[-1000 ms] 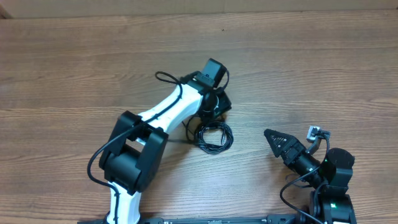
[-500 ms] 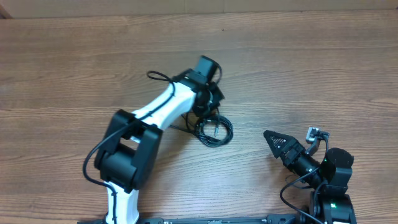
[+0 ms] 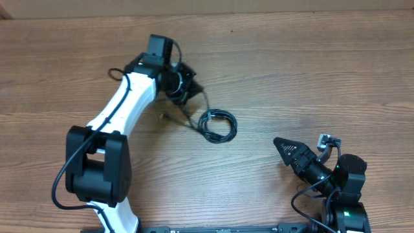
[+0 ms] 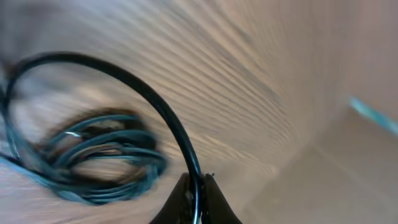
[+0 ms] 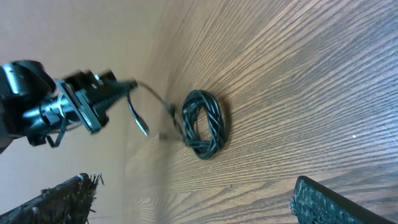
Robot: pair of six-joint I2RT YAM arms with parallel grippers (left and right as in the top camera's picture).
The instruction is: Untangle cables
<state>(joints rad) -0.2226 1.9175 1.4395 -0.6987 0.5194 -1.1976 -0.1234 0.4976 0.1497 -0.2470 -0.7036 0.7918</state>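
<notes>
A coil of thin black cables (image 3: 217, 125) lies on the wooden table near its middle. It also shows in the left wrist view (image 4: 93, 152) and the right wrist view (image 5: 203, 123). One strand runs from the coil up to my left gripper (image 3: 194, 88), which is shut on that strand (image 4: 180, 134); the jaws (image 4: 197, 186) pinch it. A short loose end with a plug (image 5: 140, 124) hangs below the left gripper. My right gripper (image 3: 279, 142) is open and empty at the front right, apart from the coil.
The left arm (image 3: 119, 107) stretches from the front left across the table to the back centre. The right arm's base (image 3: 343, 188) sits at the front right corner. The table's far edge (image 3: 259, 13) runs along the top.
My left gripper has swung left and back, pulling one strand out of the coil. The coil has slid slightly up and left. The right arm has not moved.
</notes>
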